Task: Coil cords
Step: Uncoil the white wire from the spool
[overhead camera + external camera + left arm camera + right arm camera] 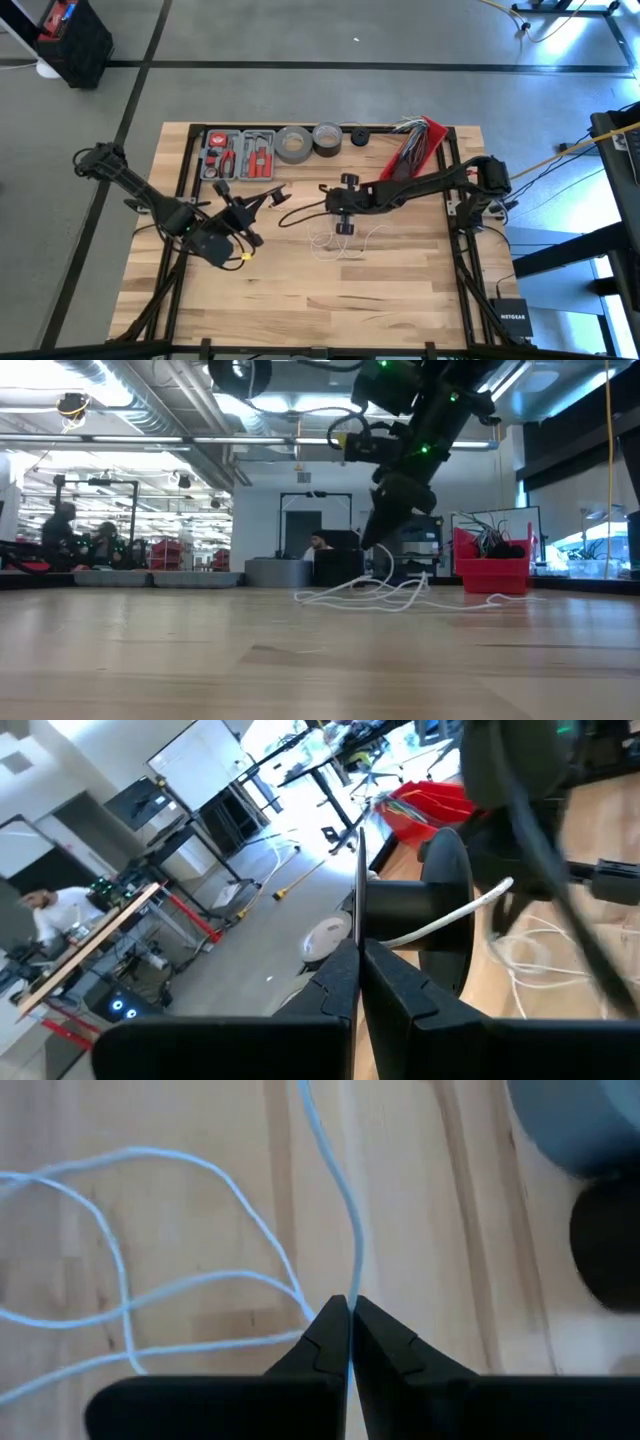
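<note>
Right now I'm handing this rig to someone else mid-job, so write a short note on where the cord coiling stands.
Right hand: shut on the thin white cord, pinching one strand at mid-table.
Left hand: shut, left of centre, raised off the table; its closed fingertips hold a black spool by the rim.
Cord: loose, uneven loops lie spread on the wooden table beneath the right hand, in front of the red bin.
Done: the right hand is on the cord.
Left: no tidy coil is formed yet; the loops need gathering and winding.
</note>
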`<control>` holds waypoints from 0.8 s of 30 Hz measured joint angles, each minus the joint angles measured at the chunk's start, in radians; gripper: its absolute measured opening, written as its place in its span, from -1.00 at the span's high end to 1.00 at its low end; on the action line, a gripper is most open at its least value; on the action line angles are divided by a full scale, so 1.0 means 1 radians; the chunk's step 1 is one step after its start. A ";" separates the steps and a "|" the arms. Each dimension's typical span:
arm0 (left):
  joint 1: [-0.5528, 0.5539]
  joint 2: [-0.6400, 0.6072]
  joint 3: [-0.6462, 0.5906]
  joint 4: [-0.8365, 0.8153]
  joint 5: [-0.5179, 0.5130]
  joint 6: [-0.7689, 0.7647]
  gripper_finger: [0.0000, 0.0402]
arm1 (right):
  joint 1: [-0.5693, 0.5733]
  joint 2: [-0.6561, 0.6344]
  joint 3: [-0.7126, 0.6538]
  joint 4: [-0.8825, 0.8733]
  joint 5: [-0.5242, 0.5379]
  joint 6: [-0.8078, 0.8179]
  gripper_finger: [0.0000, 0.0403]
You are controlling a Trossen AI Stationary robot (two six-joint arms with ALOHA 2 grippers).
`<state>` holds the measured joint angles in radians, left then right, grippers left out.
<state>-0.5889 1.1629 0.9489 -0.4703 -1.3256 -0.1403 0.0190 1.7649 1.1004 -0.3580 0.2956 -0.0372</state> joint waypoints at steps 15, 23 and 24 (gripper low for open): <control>0.050 0.000 0.001 -0.138 -0.139 -0.255 0.97 | 0.082 -0.010 0.021 0.250 -0.165 -0.022 0.91; 0.055 0.000 0.001 -0.151 -0.114 -0.262 0.97 | 0.079 -0.021 0.050 0.146 -0.150 0.078 0.41; 0.055 0.000 0.001 -0.151 -0.111 -0.258 0.97 | 0.079 -0.024 0.072 0.096 -0.158 0.081 0.34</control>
<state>-0.5343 1.1629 0.9497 -0.6212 -1.4368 -0.3979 0.0978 1.7411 1.1719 -0.2619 0.1380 0.0443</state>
